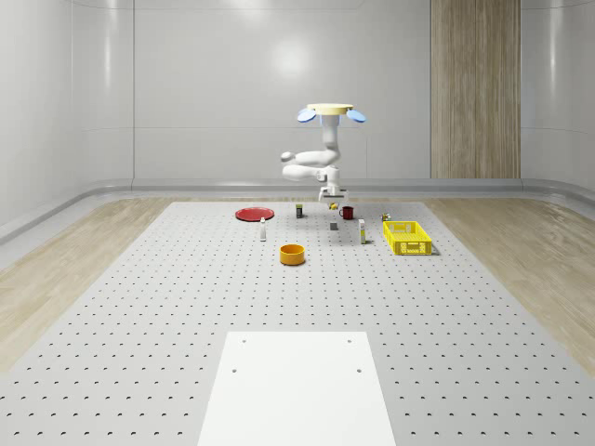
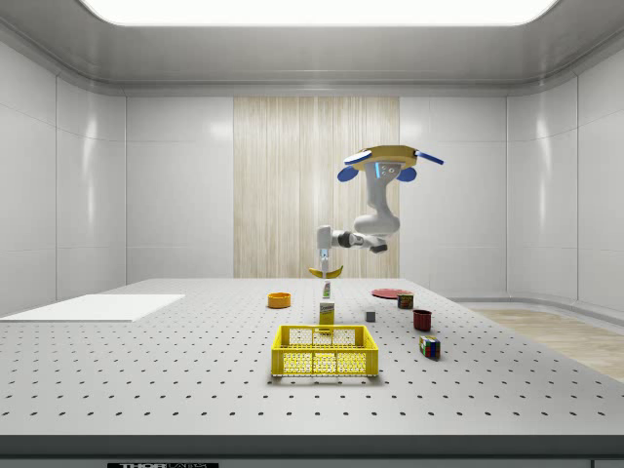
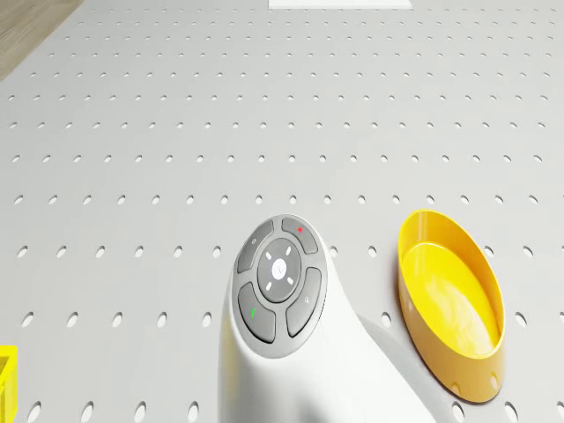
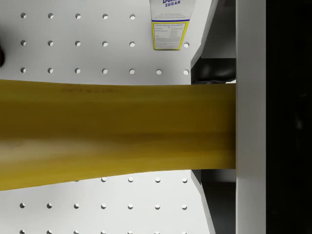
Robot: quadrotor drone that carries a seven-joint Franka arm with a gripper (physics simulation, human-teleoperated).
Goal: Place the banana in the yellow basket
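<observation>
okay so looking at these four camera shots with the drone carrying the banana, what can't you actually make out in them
- Banana: in the wrist view its ends run past the picture's edge and behind a finger.
- Sugar box: wrist view's edge cuts off most of its label.
- Yellow basket: just a corner at the drone view's edge.
- Small items near the red mug: too small to identify in the whole-scene view.

Banana [image 4: 117, 131] cut off by wrist view edge; sugar box [image 4: 169, 24] top cropped; yellow basket [image 3: 7, 381] sliver only.

yellow banana [image 4: 117, 131], yellow basket [image 2: 325, 351], red plate [image 1: 253, 214]
</observation>
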